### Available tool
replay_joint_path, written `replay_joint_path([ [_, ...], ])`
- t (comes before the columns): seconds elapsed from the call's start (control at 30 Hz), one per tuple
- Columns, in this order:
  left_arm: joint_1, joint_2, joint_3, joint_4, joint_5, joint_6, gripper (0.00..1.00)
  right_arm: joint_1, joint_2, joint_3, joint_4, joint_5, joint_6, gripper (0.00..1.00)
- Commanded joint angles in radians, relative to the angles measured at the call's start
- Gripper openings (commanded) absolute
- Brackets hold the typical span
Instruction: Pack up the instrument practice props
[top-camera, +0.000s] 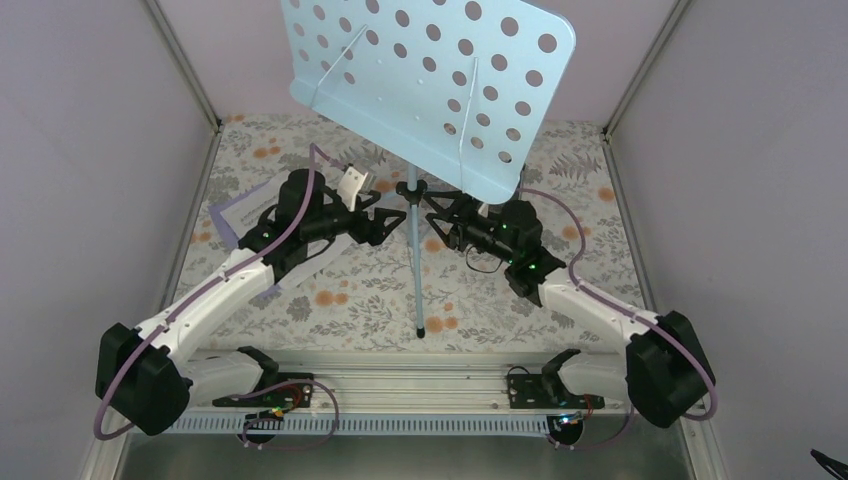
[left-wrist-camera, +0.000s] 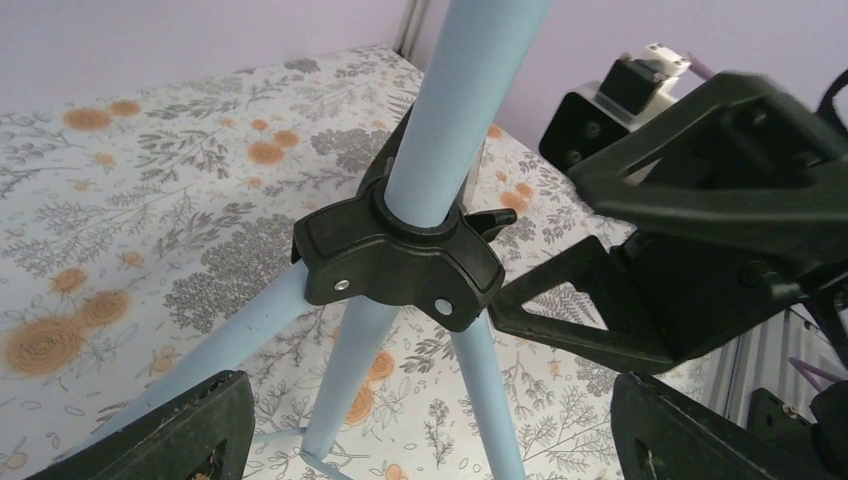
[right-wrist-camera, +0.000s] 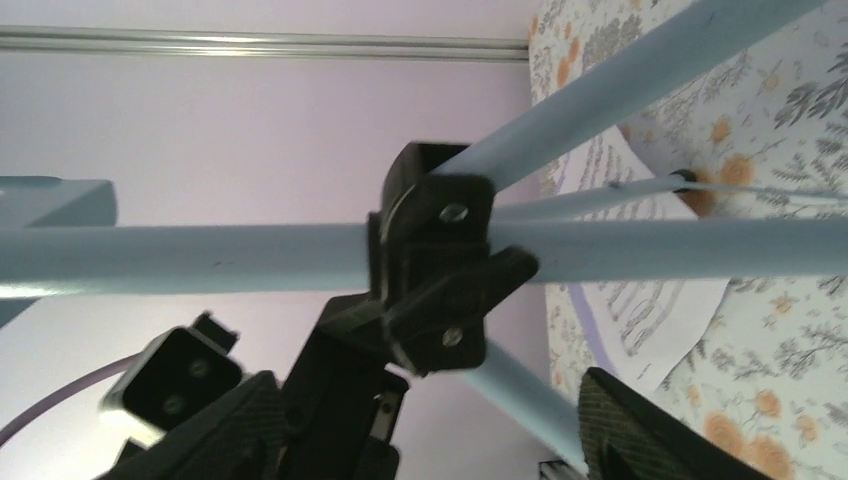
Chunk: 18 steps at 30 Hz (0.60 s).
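We see the stand (top-camera: 430, 90) as thin sheet metal under smooth pale-blue paint with a soft sheen; its pole (left-wrist-camera: 452, 110) looks like tube in the same paint; the collar (left-wrist-camera: 400, 262) is moulded black plastic, satin, with bright metal rivets; the left fingers (left-wrist-camera: 170, 435) are matt black, scuffed; the cloth (top-camera: 340, 290) looks matt and printed; the sheet (right-wrist-camera: 640, 320) is plain matt paper; the rail (top-camera: 400, 385) is bare brushed metal.

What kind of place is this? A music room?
Probably a small robot test booth, not a music room: plain lavender walls box in a floral-clothed table, a left arm and a right arm are bolted to a rail at its near edge, and a blue music stand stands between them.
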Motion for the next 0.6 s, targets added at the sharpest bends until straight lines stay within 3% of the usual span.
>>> replay_joint_path([
  [0.0, -0.004, -0.03, 0.02, 0.016, -0.018, 0.037, 0.89, -0.014, 0.068, 0.052, 0.078, 0.009, 0.078, 0.64],
  [0.27, -0.004, -0.035, 0.021, 0.007, -0.016, 0.036, 0.88, -0.02, 0.104, 0.086, 0.063, 0.032, 0.056, 0.32],
  [0.5, -0.006, -0.035, 0.02, 0.006, -0.011, 0.035, 0.87, -0.03, 0.128, 0.084, 0.073, 0.025, 0.052, 0.36],
  [0.57, -0.005, -0.035, 0.02, 0.006, -0.011, 0.035, 0.87, -0.032, 0.131, 0.085, 0.074, 0.023, 0.046, 0.28],
])
